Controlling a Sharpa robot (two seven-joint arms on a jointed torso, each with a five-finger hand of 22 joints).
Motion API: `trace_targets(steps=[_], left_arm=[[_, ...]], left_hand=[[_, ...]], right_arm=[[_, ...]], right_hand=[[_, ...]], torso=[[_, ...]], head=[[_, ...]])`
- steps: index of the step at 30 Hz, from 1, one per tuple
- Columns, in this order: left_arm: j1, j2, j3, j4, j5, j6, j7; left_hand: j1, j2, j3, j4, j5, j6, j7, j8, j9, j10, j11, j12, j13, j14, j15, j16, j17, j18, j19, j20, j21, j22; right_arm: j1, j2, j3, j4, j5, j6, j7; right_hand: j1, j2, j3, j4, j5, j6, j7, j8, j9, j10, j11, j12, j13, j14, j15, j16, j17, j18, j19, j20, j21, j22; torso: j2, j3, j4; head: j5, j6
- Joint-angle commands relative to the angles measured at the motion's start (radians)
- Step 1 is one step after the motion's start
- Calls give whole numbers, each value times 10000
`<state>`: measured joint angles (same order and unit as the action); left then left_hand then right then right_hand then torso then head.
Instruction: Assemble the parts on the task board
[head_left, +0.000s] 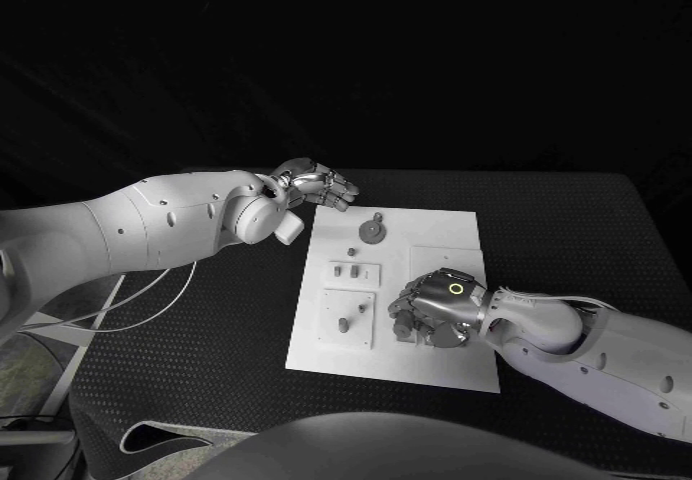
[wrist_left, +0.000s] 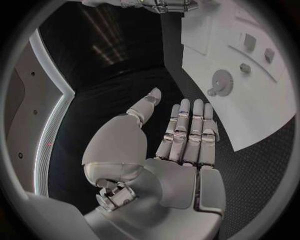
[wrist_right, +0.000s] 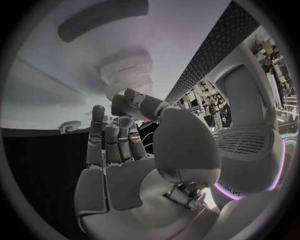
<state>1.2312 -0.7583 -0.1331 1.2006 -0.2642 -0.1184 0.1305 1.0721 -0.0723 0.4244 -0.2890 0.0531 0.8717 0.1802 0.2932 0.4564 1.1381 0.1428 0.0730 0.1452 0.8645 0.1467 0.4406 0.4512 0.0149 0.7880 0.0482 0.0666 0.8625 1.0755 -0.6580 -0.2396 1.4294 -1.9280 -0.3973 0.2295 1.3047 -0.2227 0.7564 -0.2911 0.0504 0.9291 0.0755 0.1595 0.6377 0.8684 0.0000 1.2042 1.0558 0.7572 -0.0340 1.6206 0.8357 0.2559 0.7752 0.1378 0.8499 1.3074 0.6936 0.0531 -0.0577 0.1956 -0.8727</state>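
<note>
The white task board (head_left: 433, 235) lies in the middle of the black table. A round gear-like part (head_left: 374, 231) (wrist_left: 221, 80) sits near its far edge, and small parts (head_left: 346, 269) (wrist_left: 245, 68) stand in the left half. My left hand (head_left: 317, 187) (wrist_left: 181, 135) hovers off the board's far left corner, fingers slightly bent and close together, holding nothing. Over the board's right middle, my right hand (head_left: 433, 305) (wrist_right: 125, 145) is low with its curled fingers pointing mostly left and the thumb bent across them. Whatever lies under those fingers is hidden.
Black table (head_left: 577, 230) surrounds the board on all sides. Another small part (head_left: 342, 323) stands in a square inset (head_left: 349, 335) at the board's near left. Cables (head_left: 144, 300) hang off the left arm beside the table's left edge.
</note>
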Motion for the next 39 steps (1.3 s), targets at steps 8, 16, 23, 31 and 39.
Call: trace_targets(steps=[8, 16, 23, 31, 39], left_arm=[[7, 10, 4, 13, -53, 134, 62], [7, -3, 2, 13, -56, 119, 62], [7, -21, 1, 27, -67, 102, 54], [7, -29, 0, 32, -68, 93, 48], [7, -40, 0, 33, -69, 87, 44]], left_hand=[[-28, -64, -57, -5, -38, -76, -6, 43, -8, -33, 1, -27, -14, -53, 37, -48, 17, -56, -76, 19, 28, -17], [-12, -64, -57, -7, -38, -76, -6, 46, -6, -32, 0, -26, -14, -53, 37, -50, 23, -54, -75, 19, 30, -17], [-2, -67, -58, -9, -38, -75, -7, 48, -5, -31, -1, -25, -14, -52, 37, -51, 27, -53, -75, 19, 30, -17], [6, -69, -60, -8, -38, -74, -7, 50, -4, -30, -1, -23, -15, -52, 37, -52, 32, -53, -74, 20, 31, -17], [12, -74, -64, -7, -38, -76, -7, 52, -3, -30, 0, -23, -15, -52, 37, -53, 36, -52, -74, 21, 31, -18]], right_arm=[[-87, -135, -79, -58, -244, 657, -365], [-86, -181, -78, -68, -322, 642, -453], [-84, -217, -78, -26, -321, 646, -490], [-83, -208, -78, -5, -278, 641, -509], [-74, -291, -77, 129, -278, 348, -691]], right_hand=[[124, -109, 165, 2, -18, -98, -28, 10, -7, -90, 29, 34, -64, -100, 46, 5, -42, 1, -96, 29, -64, 32], [376, -255, 774, 46, -18, -465, -193, -119, -147, -146, 58, 106, -185, -150, 135, 58, -121, 21, -63, 95, -97, 17], [418, -341, 1170, 77, -19, -710, -302, -164, -225, -178, 77, 181, -270, -169, 188, 111, -182, 47, -41, 130, -88, 37], [393, -352, 1231, 88, -19, -766, -303, -163, -241, -183, 80, 211, -293, -169, 201, 134, -198, 57, -33, 140, -77, 48], [326, -453, 1344, 110, -20, -1420, -476, -380, -367, -214, 85, 297, -387, -181, 234, 193, -267, 59, -9, 142, -48, 80]], torso=[[-2, -6, 5], [-4, -10, 9], [-2, -8, -2], [1, -12, 8], [-1, -8, 5]], head=[[1, 1], [1, 1], [19, 1], [0, 1], [4, 5]])
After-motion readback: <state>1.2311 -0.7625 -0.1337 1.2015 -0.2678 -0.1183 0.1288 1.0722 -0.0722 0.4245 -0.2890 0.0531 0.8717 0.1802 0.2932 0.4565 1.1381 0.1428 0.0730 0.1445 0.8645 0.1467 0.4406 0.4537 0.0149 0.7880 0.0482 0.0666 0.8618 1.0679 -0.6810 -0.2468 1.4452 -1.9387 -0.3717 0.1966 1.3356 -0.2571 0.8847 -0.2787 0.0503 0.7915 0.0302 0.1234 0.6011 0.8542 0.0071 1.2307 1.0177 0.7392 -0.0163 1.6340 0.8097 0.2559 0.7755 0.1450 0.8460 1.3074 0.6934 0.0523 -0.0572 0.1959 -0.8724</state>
